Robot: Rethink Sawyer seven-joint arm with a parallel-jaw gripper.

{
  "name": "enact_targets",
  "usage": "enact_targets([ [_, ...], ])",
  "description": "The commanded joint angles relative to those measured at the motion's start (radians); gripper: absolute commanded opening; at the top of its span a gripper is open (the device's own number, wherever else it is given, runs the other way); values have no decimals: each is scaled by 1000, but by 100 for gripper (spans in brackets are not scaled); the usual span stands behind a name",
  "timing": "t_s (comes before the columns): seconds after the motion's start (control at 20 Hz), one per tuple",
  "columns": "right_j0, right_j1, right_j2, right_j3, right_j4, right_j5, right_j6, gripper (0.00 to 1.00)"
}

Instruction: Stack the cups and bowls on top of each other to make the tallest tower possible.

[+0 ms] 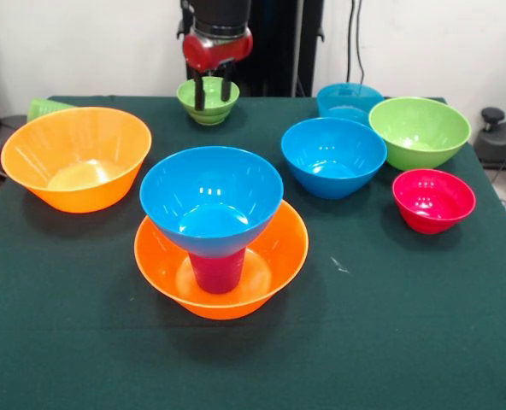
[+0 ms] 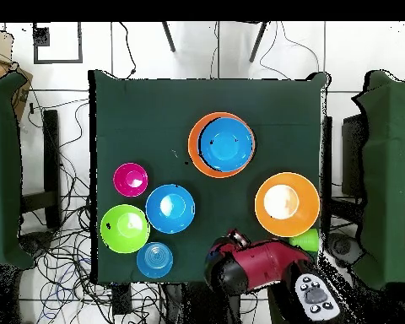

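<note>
The tower stands at the table's middle: a large orange bowl (image 1: 270,256) holds the purple-magenta cup (image 1: 217,272), and a blue bowl (image 1: 211,195) sits on the cup. It also shows in the overhead view (image 2: 223,145). My gripper (image 1: 213,101) is at the far edge, open, its fingers (image 1: 199,94) above a small lime green bowl (image 1: 208,117). The second orange bowl (image 1: 76,158) stands at the left, with the light green cup (image 1: 44,108) lying behind it. At the right are a blue bowl (image 1: 333,156), a teal-blue bowl (image 1: 349,101), a larger lime green bowl (image 1: 419,131) and a red-pink bowl (image 1: 433,199).
The dark green table (image 1: 390,342) has its front edge near the camera. In the overhead view my red arm (image 2: 248,263) covers the small lime bowl. Cables lie on the floor around the table, and other green-covered tables (image 2: 391,169) stand at both sides.
</note>
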Motion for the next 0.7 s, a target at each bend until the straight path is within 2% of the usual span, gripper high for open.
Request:
enact_targets([
  [0.05, -8, -72, 117, 53, 36, 121, 16, 100],
  [0.3, -6, -52, 102, 43, 5, 100, 34, 100],
  [0.55, 5, 36, 86, 14, 3, 80, 73, 100],
  [0.7, 6, 52, 95, 7, -7, 92, 53, 100],
])
